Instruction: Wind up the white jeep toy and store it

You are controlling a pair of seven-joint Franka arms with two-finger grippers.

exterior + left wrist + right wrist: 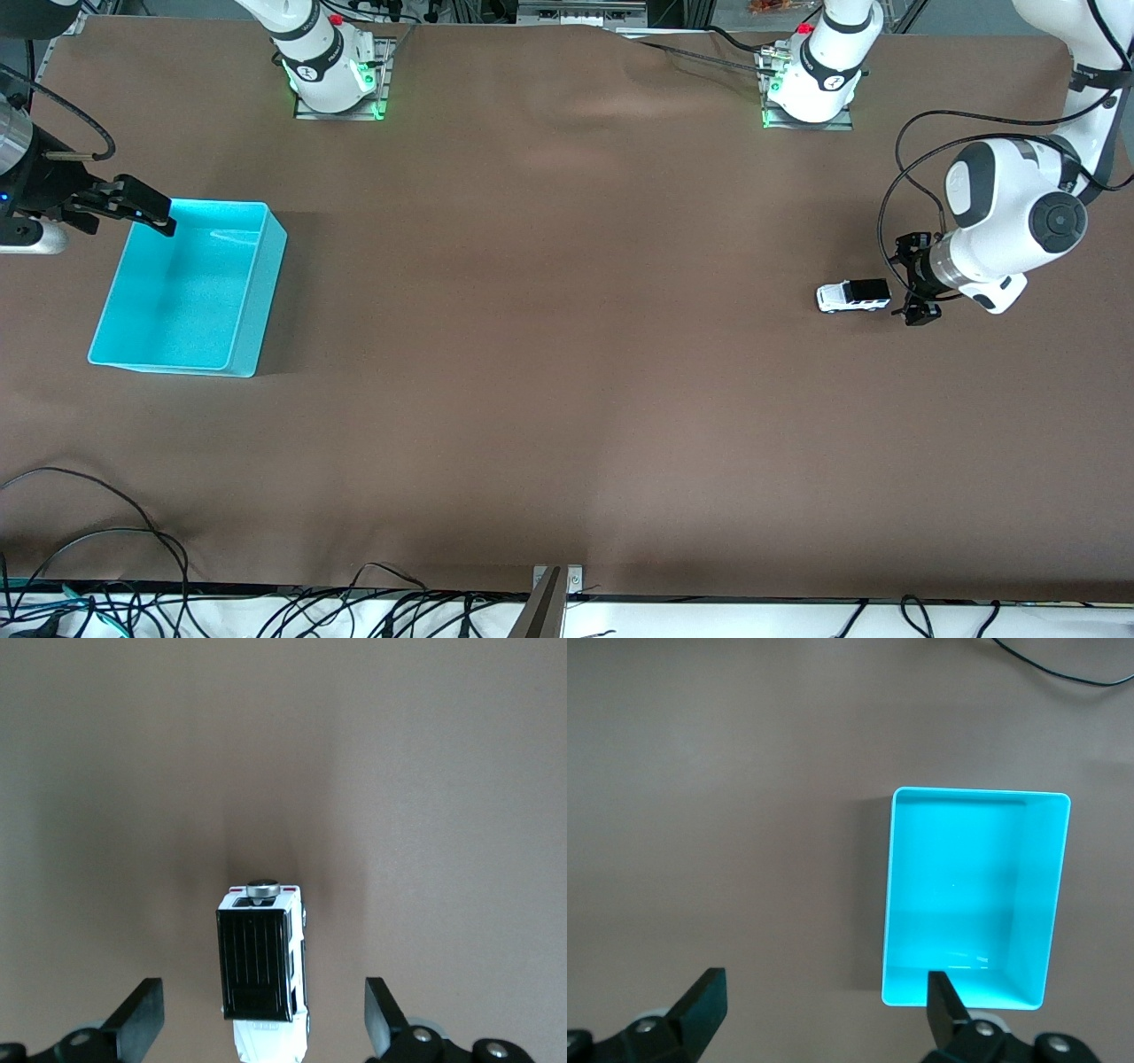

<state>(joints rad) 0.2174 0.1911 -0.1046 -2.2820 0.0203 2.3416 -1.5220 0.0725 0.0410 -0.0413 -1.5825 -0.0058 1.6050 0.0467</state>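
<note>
Contents of the table (pixel 567 372): one jeep (pixel 852 296), white with a black roof; one cyan bin (pixel 190 285), well apart from the jeep, toward the right arm's end. Two arms, each with one gripper: left gripper (pixel 915 282) just beside the jeep; right gripper (pixel 133 206) over the bin's rim.

Glossy plastic jeep (pixel 852 296) & bin (pixel 257 297); matt brown table cover (pixel 567 354).

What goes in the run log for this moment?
left gripper open beside white jeep toy | right gripper open over cyan bin
</note>
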